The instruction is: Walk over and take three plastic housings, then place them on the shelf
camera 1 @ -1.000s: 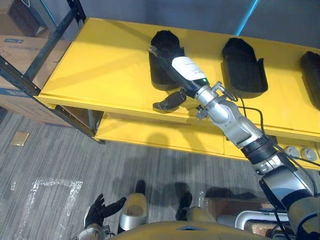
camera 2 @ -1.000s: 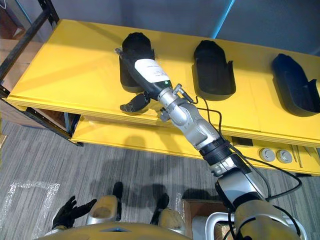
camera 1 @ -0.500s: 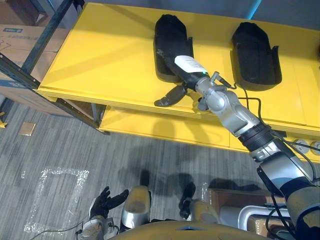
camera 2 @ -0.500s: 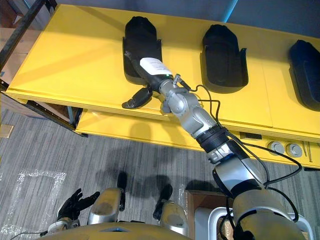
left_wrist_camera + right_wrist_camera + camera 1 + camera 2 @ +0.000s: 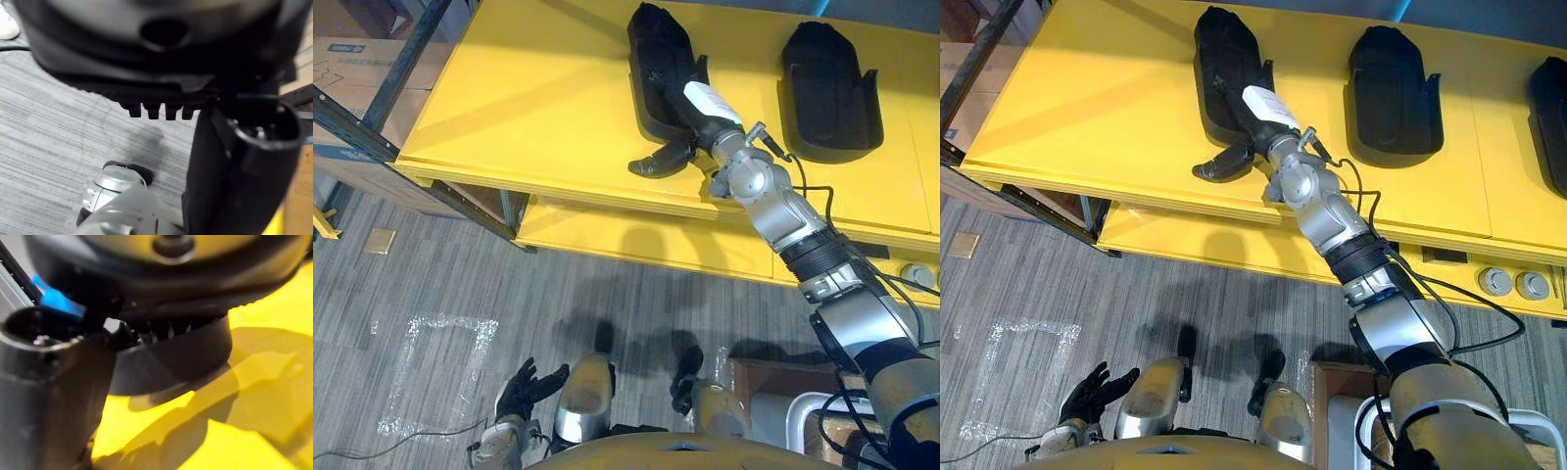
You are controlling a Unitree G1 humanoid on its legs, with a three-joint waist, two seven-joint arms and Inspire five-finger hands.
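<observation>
On the yellow shelf (image 5: 509,98), right hand (image 5: 700,122) rests on the left housing (image 5: 651,44), can't tell its grip; pulling back might drag it off.

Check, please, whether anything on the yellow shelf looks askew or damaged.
Nothing stands out. The leftmost housing, middle housing and rightmost housing lie apart in a row on the yellow shelf, none visibly damaged; the right hand is on the leftmost one.
</observation>
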